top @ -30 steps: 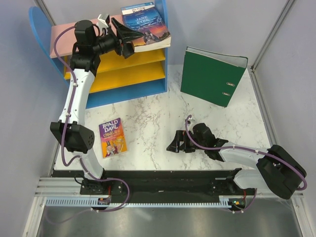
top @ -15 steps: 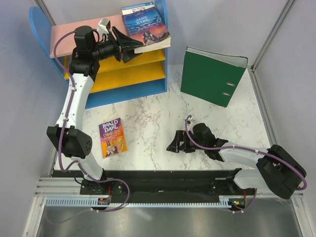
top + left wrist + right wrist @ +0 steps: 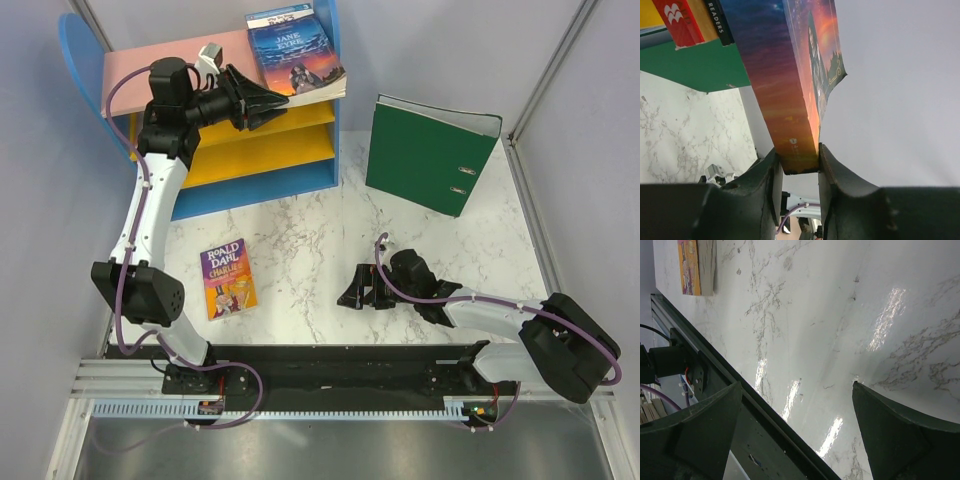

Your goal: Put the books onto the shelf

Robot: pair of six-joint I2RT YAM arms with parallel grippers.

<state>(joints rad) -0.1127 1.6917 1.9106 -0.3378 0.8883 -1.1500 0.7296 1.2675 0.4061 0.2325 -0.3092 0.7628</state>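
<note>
Left gripper [image 3: 799, 167]: narrow, fingers [image 3: 765, 185] pressed on both faces of one corner of Jane Eyre [image 3: 790, 85], across its thickness. Grip sits at the spine end; nothing else is between the jaws.

Just past the fingertips: the book's body runs away from the gripper, and its cover corner curls off the page block. Beside it on the far side are a red book [image 3: 677, 20] and a dark spine. From above, Jane Eyre tops a stack on the shelf [image 3: 125, 62], on the pink top, with a pale blue book [image 3: 275, 18] showing behind. The stack juts past the board's edge towards the gripper.

Further out: binder [image 3: 425, 155] stands well off to the side. Charlie [image 3: 228, 278] lies flat on the table [image 3: 300, 230], far below and back towards the arm's base.

Right gripper [image 3: 352, 296]: jaws wide, nothing between them, low over the table, well apart from Charlie.

Handling, judged: thick paperback, light, floppy, glossy cover likely slick. A one-corner pinch lets it sag or swivel. Spine edge is the stiffest place to hold; the loose cover is the worst. Pulling could drag the books beneath.

Charlie offers no edge clear of the table; likely needs a lift at the spine side.
</note>
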